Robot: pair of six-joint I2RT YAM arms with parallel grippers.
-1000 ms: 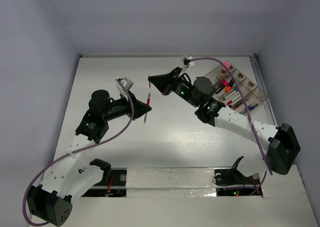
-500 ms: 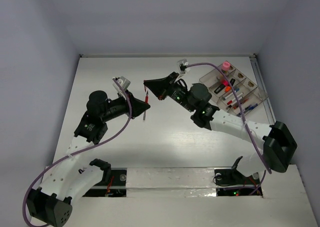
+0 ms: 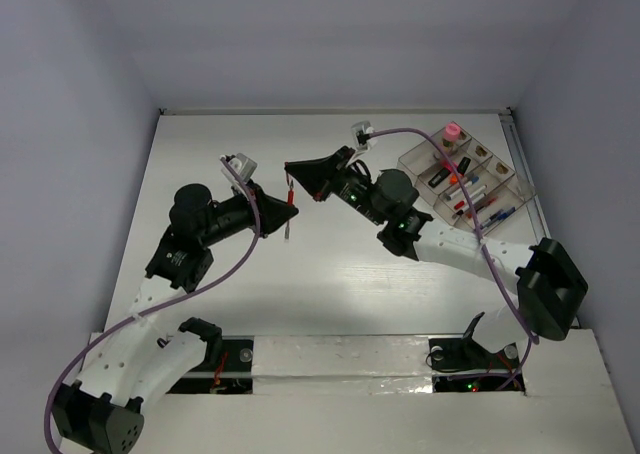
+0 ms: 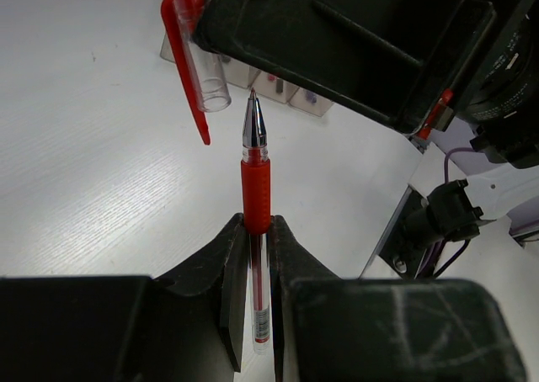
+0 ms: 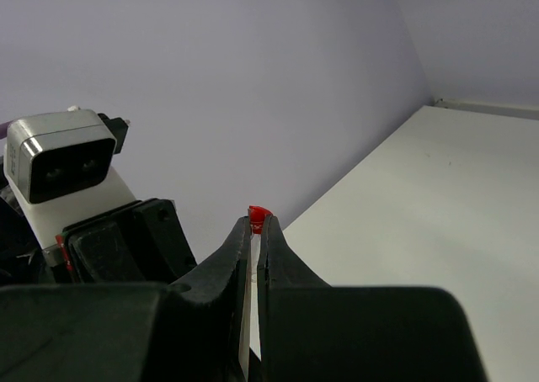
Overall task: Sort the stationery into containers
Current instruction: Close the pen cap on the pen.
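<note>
Table [image 3: 330,274]: white surface with grey walls on three sides. Both arm bases sit at its 6 o'clock edge in the top view.
Right arm [image 3: 450,249]: reaches from the 5 o'clock corner toward the table centre, passing just beside the tray.
Left arm [image 3: 190,224]: reaches from the 7 o'clock corner toward the table centre and carries a purple cable [image 3: 245,244].
Containers [image 3: 505,179]: clear divided tray at 2 o'clock of the table centre, lying flat. Several compartments hold items.
Right gripper [image 3: 292,169]: fingers pressed together, pinching the pen cap. It is raised above the table at 10 o'clock of centre.
Left gripper [image 4: 255,230]: fingers pressed together, pinching the red pen at its grip section. It stands at 6 o'clock of the right gripper in the top view.
Red pen [image 4: 256,193]: uncapped and held off the table at 9 o'clock of centre. Its metal tip points toward the cap.
Pen cap [image 4: 189,45]: clear tube with a red clip. Its open mouth is just beside the pen tip, at 9 o'clock of the tip in the left wrist view. The tip is not inside it.
Orange-red marker [image 3: 455,181]: lies in a middle compartment of the tray.
Pink-capped bottle [image 3: 452,131]: stands upright at the tray's 12 o'clock edge.
</note>
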